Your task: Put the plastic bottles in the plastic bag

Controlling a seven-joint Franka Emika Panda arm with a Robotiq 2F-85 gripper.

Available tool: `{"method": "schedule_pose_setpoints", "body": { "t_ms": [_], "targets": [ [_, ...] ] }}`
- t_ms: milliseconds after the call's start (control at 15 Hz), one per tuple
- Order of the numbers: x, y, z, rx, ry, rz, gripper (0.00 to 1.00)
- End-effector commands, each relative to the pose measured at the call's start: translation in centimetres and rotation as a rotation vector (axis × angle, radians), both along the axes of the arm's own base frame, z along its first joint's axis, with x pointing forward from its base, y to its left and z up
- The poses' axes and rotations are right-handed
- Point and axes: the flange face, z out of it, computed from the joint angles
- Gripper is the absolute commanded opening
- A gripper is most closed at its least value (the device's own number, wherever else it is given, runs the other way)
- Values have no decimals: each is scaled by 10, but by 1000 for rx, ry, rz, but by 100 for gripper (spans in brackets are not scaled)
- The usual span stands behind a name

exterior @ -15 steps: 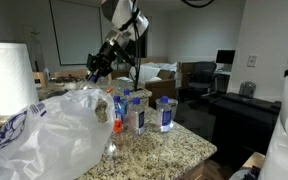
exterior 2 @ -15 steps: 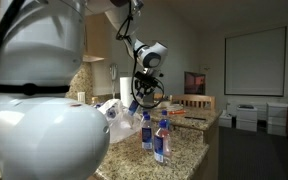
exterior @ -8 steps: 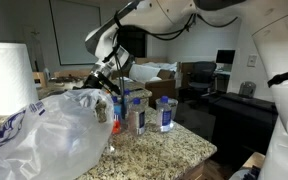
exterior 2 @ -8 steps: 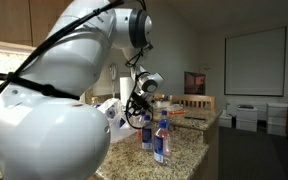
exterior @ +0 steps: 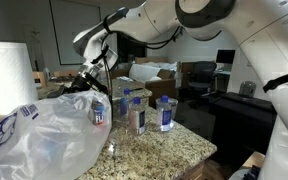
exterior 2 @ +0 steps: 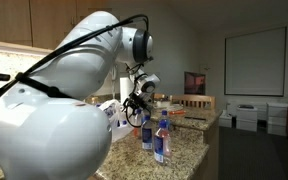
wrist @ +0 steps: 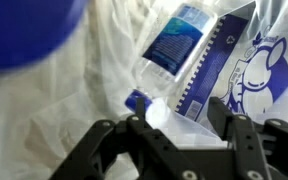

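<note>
The wrist view shows a clear plastic bottle (wrist: 177, 45) with a blue label and blue cap lying in the crinkly white plastic bag (wrist: 54, 110). Its cap end is just ahead of my gripper (wrist: 179, 118), whose jaws stand apart and do not press on it. In an exterior view my gripper (exterior: 87, 82) hangs over the mouth of the bag (exterior: 39, 140), with a blue-labelled bottle (exterior: 98, 110) just below it. More bottles (exterior: 137, 112) (exterior: 166, 113) stand on the counter beside the bag. The gripper (exterior 2: 135, 102) and standing bottles (exterior 2: 162, 140) also show in an exterior view.
A white paper towel roll (exterior: 9, 72) stands behind the bag. A clear plastic tub (exterior: 134, 93) sits behind the standing bottles. The speckled stone counter (exterior: 169, 150) ends in an edge at the right. A large white robot body (exterior 2: 44, 110) fills the left of an exterior view.
The arm swung down from above the counter to the bag's mouth. The jaws have spread apart, and the bottle they held now lies loose in the bag.
</note>
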Motion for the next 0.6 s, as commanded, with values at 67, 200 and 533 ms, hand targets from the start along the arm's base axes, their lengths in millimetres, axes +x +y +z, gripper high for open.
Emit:
{"method": "schedule_pose_setpoints", "body": {
  "t_ms": [67, 200, 533],
  "targets": [
    [-15, -30, 75, -92, -118, -6, 99],
    [-26, -38, 111, -121, -189, 10, 100],
    [-62, -69, 167, -330, -337, 36, 100]
  ]
}}
